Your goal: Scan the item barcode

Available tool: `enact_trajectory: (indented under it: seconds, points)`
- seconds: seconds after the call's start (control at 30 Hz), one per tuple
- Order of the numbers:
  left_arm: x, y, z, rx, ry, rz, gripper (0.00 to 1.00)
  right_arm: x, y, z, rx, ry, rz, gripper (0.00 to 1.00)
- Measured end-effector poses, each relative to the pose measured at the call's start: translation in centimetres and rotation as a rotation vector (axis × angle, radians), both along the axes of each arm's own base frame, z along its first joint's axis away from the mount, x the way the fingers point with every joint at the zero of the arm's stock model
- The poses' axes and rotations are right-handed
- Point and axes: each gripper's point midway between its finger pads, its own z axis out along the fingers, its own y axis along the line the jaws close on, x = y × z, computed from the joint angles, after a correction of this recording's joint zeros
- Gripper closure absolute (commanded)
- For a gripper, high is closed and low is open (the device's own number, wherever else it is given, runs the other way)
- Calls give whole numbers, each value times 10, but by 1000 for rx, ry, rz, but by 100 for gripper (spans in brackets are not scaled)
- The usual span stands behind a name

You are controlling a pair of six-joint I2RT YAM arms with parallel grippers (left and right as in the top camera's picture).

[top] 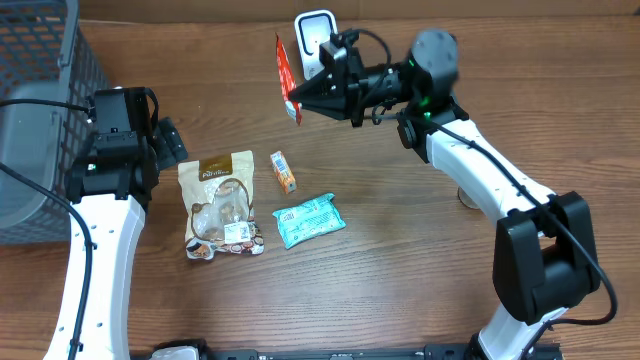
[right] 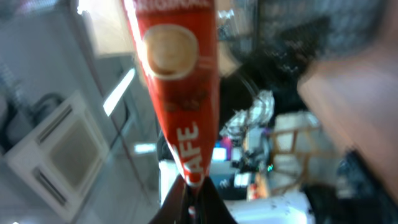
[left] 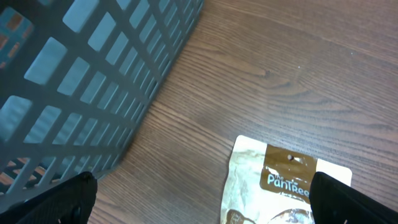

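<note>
Right fingers (top: 310,97) pinch red sachet (top: 283,65) — scanner (top: 318,28), apparently, just behind; basket (top: 40,60) far-left.

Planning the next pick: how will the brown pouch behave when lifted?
The brown pouch lies flat and rumpled, so it is probably floppy and light. Loose contents show through its window, so the weight may shift; a corner grip might let it sag.

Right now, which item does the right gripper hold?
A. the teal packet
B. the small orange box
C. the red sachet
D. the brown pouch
C: the right gripper is shut on the lower end of the red sachet and holds it off the wood, beside the white scanner.
</note>
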Motion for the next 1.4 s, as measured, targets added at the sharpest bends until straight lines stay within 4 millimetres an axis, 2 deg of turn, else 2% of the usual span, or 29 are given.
enact_trajectory:
  seconds: [0.17, 0.43, 0.8, 0.93, 1.27, 1.4]
  points:
    - [0, 0, 0, 0, 0, 0, 0, -18, -9, 42, 151, -285, -26, 96]
    - [0, 0, 0, 0, 0, 0, 0, -32, -27, 62, 247, -529, -56, 96]
    - [0, 0, 0, 0, 0, 0, 0, -30, -34, 66, 250, -548, -75, 96]
    - [0, 0, 0, 0, 0, 0, 0, -36, -40, 76, 255, -578, -81, 96]
    - [0, 0, 0, 0, 0, 0, 0, -74, -78, 117, 206, -770, -96, 96]
    - [0, 0, 0, 0, 0, 0, 0, -80, -100, 127, 157, -840, -132, 96]
